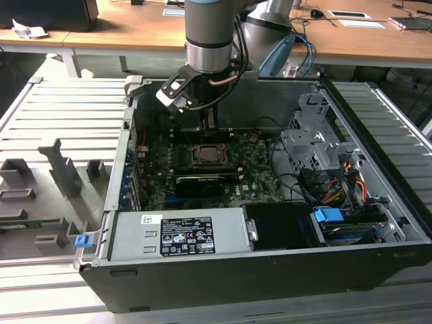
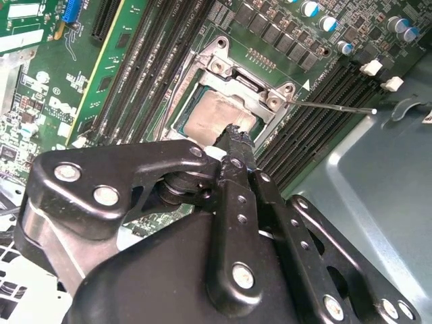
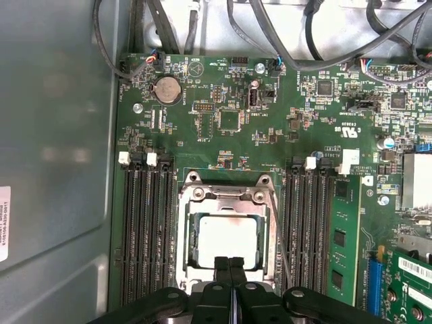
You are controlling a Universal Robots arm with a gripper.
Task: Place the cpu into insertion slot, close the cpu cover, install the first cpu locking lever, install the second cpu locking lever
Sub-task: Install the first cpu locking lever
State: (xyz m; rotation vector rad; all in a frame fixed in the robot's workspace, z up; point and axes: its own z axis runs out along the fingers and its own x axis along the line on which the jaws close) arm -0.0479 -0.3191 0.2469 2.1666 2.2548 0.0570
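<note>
Wooden desks [image 1: 135,30] run along the back of the room, and a grey slatted metal bench [image 1: 64,115] carries an open dark grey computer case [image 1: 202,287].

Inside it, directly below the arm's tool, the pale silvery square cpu [image 3: 228,236] already lies flat in the square black insertion slot [image 1: 206,156], so I judge the first step done. The thin grey metal cpu cover [image 3: 226,196], a frame plate with a cut-out centre, appears folded down around the chip, whose face shows through the opening. That step looks complete or nearly so.

A thin silvery wire lever [image 2: 334,106] juts away from the far corner of the cover, out over the long black memory slots [image 3: 145,229] to one side of the tool. It seems unlatched, so the locking work is probably still ahead. I cannot make out the other lever's position.

The black two-fingered gripper [image 3: 229,263] has its fingers pressed together with nothing between them. Its tip is at the edge of the cover nearest the tool, just short of the chip's face. Whether it actually presses on the metal I cannot tell.

Green circuit board [image 3: 229,121] spreads beyond the fingertips, with more memory slots flanking the socket on both sides.
</note>
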